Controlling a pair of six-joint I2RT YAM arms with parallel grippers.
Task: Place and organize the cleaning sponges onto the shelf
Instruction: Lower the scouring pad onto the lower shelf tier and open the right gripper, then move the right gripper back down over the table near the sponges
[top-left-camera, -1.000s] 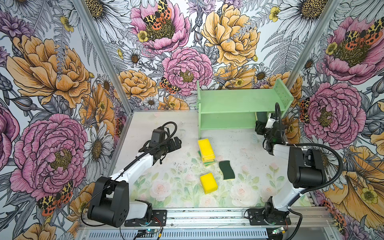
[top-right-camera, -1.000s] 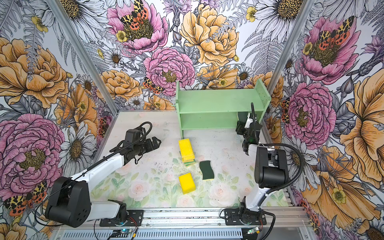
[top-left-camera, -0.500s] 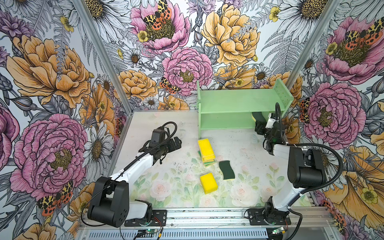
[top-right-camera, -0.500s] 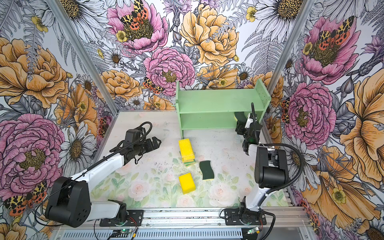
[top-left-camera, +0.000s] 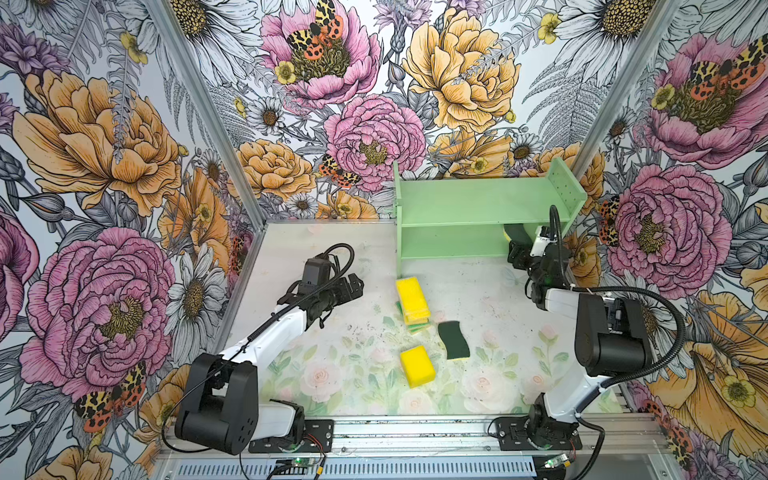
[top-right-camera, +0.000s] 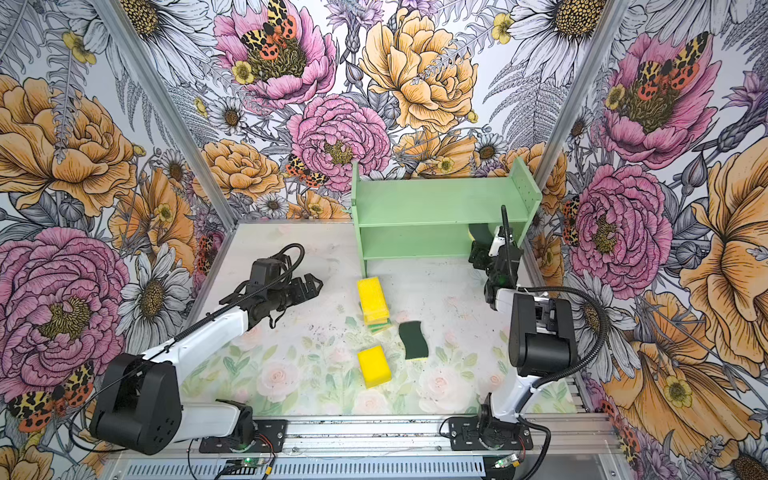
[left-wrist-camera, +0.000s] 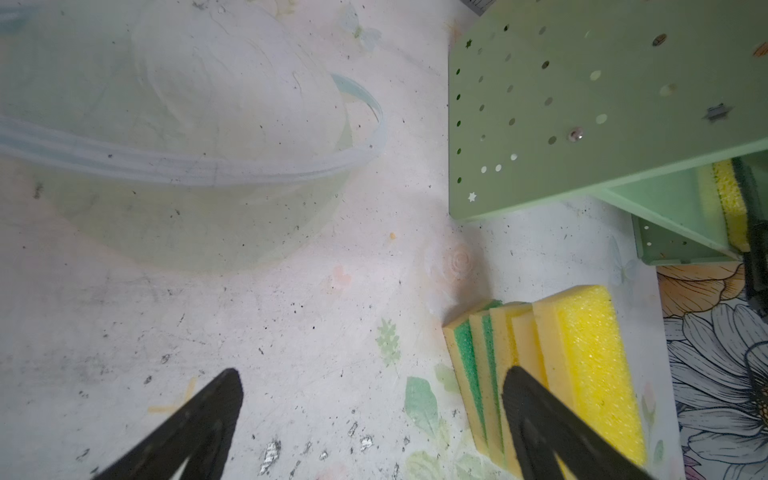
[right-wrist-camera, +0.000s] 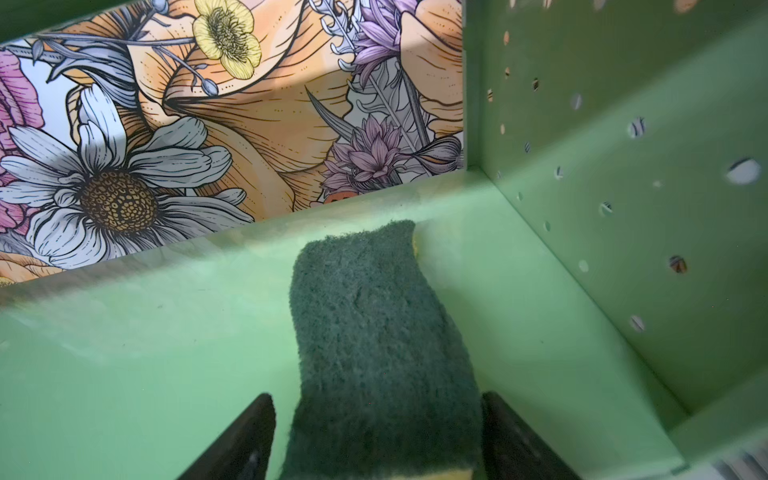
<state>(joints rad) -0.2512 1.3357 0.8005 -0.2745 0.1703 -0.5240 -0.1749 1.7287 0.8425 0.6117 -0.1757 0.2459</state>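
Placed: a wavy, dark-green-topped yellow foam sponge (right-wrist-camera: 374, 316) lies flat on the lower tier of the mint-green two-tier shelf (top-left-camera: 453, 243), near its hole-pierced right side panel (right-wrist-camera: 623, 166).
Grip, right: the right gripper (right-wrist-camera: 376, 401) flanks the sponge's near end with jaws spread. A sliver of shelf shows beside one finger; the other sits flush.
Axis: the sponge runs front to back, straight ahead of that gripper, so a straight pull-back looks unobstructed.
Grip, left: the left gripper (left-wrist-camera: 372, 372) hovers spread and empty, the nearer arm to the leaning stack of yellow and green-faced sponges (top-left-camera: 411, 301) on the table (top-left-camera: 332, 257).
Unseen: in both top views the top board (top-left-camera: 478, 195) and the right arm cover most of the shelved sponge. The stack's count is unclear.
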